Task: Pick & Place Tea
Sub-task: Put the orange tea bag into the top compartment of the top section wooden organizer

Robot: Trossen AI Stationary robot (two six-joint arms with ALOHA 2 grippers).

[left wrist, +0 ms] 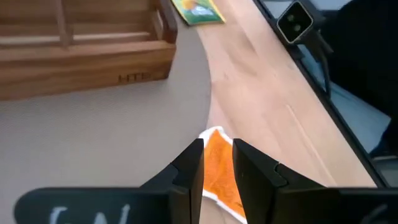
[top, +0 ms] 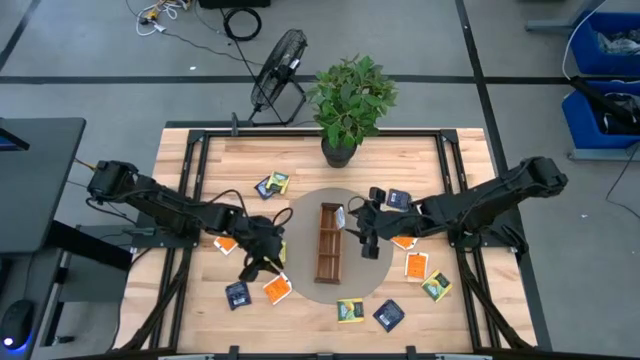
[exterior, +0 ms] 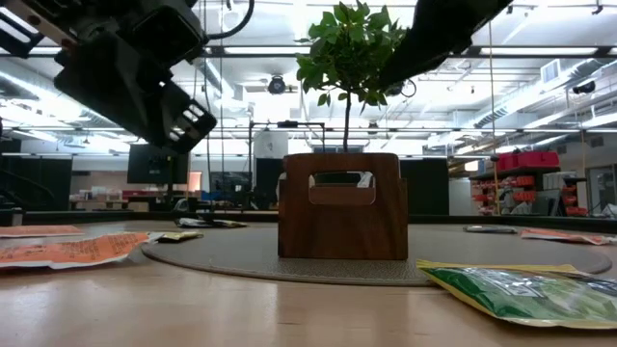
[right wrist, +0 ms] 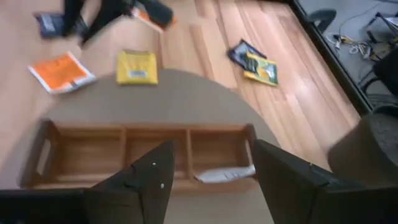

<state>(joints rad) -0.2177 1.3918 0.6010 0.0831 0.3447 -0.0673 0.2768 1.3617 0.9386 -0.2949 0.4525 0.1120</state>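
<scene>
A long brown wooden tray (top: pixel 328 243) lies on a round grey mat (top: pixel 300 215) at mid-table. A white sachet (right wrist: pixel 224 174) sits in the tray's far compartment. My left gripper (left wrist: pixel 217 149), left of the tray near the mat's edge, is partly open and empty above an orange tea sachet (left wrist: pixel 219 174). My right gripper (right wrist: pixel 211 158) stands open above the tray's far end (top: pixel 362 232), touching nothing. Other tea sachets lie flat on the wood: orange (top: pixel 277 290), yellow (top: pixel 283 250), navy (top: pixel 238 294), green-yellow (top: pixel 350 311). My left gripper holds nothing; the orange sachet is only seen through the gap between its two fingers. The fingers slant down from the table's left side. The sachet lies flat on the table, below the fingers.
A potted plant (top: pixel 345 110) stands at the table's far edge, behind the mat. More sachets lie right of the mat (top: pixel 415 265), at the near edge (top: pixel 389 315) and far left of the tray (top: pixel 272 184). A fan (top: pixel 280 65) stands on the floor beyond the table.
</scene>
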